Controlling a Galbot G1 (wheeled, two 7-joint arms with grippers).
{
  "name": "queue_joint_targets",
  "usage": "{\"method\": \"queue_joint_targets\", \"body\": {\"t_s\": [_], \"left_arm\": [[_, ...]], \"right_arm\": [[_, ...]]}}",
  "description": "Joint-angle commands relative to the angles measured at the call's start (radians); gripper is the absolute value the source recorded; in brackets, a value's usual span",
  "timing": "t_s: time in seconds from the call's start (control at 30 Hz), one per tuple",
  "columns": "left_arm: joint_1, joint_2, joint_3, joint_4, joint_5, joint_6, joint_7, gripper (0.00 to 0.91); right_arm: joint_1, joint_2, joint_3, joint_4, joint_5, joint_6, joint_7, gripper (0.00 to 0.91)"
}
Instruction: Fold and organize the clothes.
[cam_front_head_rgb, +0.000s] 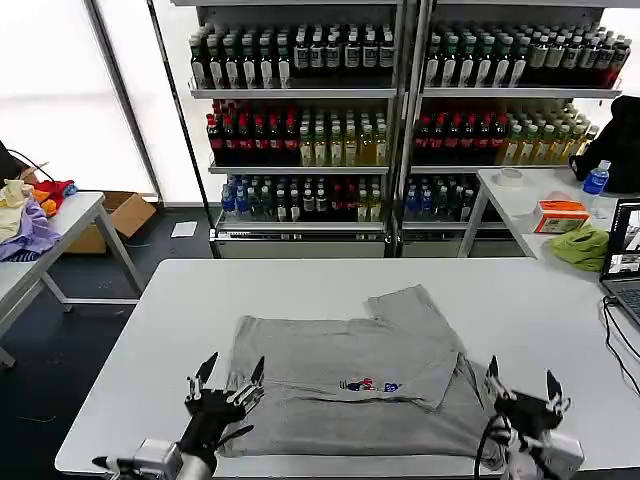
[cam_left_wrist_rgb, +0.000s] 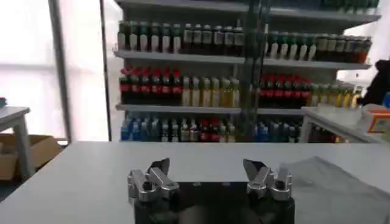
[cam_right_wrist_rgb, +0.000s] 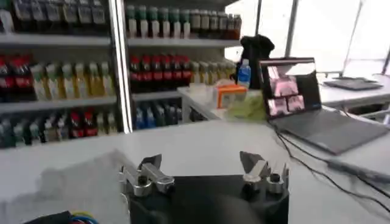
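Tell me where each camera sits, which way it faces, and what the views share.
Head view: high, looking down at the white table and grey shirt; left gripper and right gripper, both open.
Left wrist view: looks past the left gripper toward the bottle shelves.
Right wrist view: looks past the right gripper at a laptop.
All share the shelves.

The left gripper (cam_front_head_rgb: 228, 376) hovers over the shirt's (cam_front_head_rgb: 350, 385) left edge; the right gripper (cam_front_head_rgb: 522, 387) hovers just beyond its right edge. The chest print (cam_front_head_rgb: 371, 385) is too small to make out.
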Motion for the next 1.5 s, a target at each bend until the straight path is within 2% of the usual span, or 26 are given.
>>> {"method": "queue_joint_targets", "body": {"t_s": [0.03,0.13,0.17,0.27,0.4,0.63,0.9,1.07,1.5], "left_arm": [[-0.335,0.122,0.006,0.232,-0.092,0.028,0.139,0.907],[-0.446,0.195,0.035,0.356,-0.139,0.047,0.147,0.907],[-0.477,0.204,0.046,0.397,-0.161,0.056,0.146,0.907],[-0.595,0.209,0.091,0.532,-0.174,0.063,0.145,0.907],[-0.720,0.183,0.140,0.725,-0.177,0.057,0.131,0.907],[-0.800,0.148,0.169,0.885,-0.160,0.062,0.103,0.907],[-0.787,0.146,0.163,0.901,-0.139,0.103,0.085,0.907],[-0.732,0.182,0.146,0.849,-0.146,0.124,0.084,0.907],[-0.582,0.181,0.096,0.655,-0.185,0.141,0.096,0.907]], "right_arm": [[0.286,-0.128,0.013,-0.158,0.051,-0.091,-0.246,0.907],[0.371,-0.244,-0.028,-0.253,0.043,-0.105,-0.337,0.907],[0.429,-0.291,-0.061,-0.310,0.050,-0.104,-0.348,0.907],[0.561,-0.325,-0.166,-0.451,0.055,-0.105,-0.365,0.907],[0.678,-0.271,-0.260,-0.615,0.049,-0.104,-0.335,0.907],[0.764,-0.152,-0.329,-0.769,0.031,-0.104,-0.286,0.907],[0.813,-0.048,-0.346,-0.904,0.003,-0.104,-0.274,0.907],[0.805,0.001,-0.333,-0.932,-0.030,-0.104,-0.279,0.907],[0.772,0.019,-0.328,-0.920,-0.063,-0.104,-0.285,0.907]]}}
